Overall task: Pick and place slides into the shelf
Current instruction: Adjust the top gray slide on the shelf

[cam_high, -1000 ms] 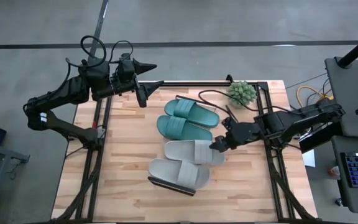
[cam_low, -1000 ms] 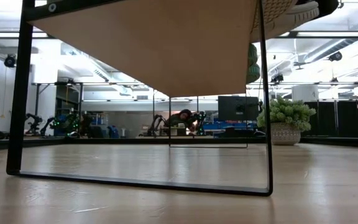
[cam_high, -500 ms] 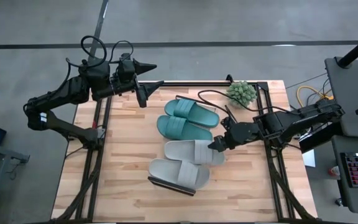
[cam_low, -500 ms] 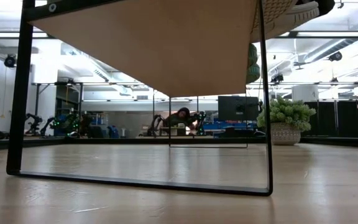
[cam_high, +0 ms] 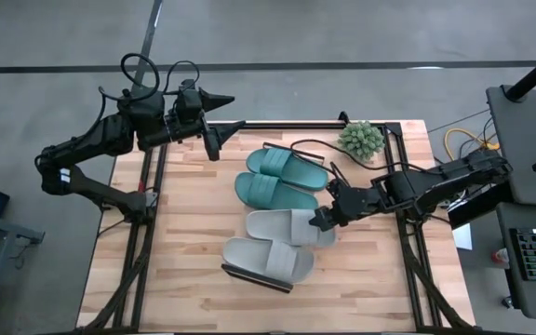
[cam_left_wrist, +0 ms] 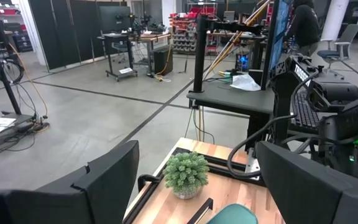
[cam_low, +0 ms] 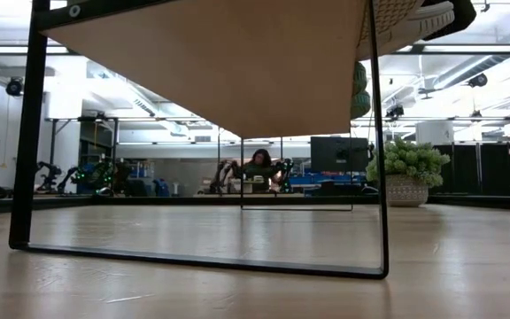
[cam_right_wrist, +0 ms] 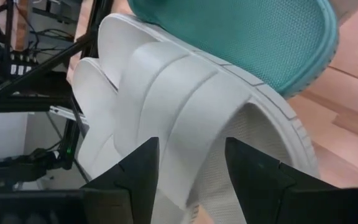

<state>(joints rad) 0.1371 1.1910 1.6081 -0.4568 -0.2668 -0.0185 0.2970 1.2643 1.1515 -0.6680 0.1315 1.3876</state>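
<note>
Two dark teal-green slides point(cam_high: 285, 177) and two light grey slides point(cam_high: 280, 244) lie side by side on the shelf, whose dark frame edge point(cam_high: 252, 277) shows under the nearest grey one. The low view sees the shelf's wooden underside point(cam_low: 211, 62) with grey soles point(cam_low: 414, 18) above it. My right gripper point(cam_high: 318, 221) is open at the right end of the farther grey slide point(cam_high: 291, 226). In the right wrist view its fingers stand on either side of that slide's strap point(cam_right_wrist: 166, 93). My left gripper point(cam_high: 214, 141) is open and hangs raised over the table's far left corner. My right gripper point(cam_right_wrist: 191, 168) comes slanting down from the table's right, its open fingers point(cam_right_wrist: 138, 177) astride the right end of the farther grey slide point(cam_right_wrist: 260, 124). I cannot tell whether they touch it. The slide lies flat on the shelf.
A small potted plant point(cam_high: 361, 138) stands at the table's far right corner, also in the left wrist view point(cam_left_wrist: 187, 173). Dark frame rails run along the table's left point(cam_high: 147, 233) and right point(cam_high: 415, 270) sides. Bare wood lies left of the slides point(cam_high: 184, 233).
My right arm has crept a little toward the table's left, bringing its gripper closer onto the farther grey slide's right end. The slides and my left arm have stayed where they were.
</note>
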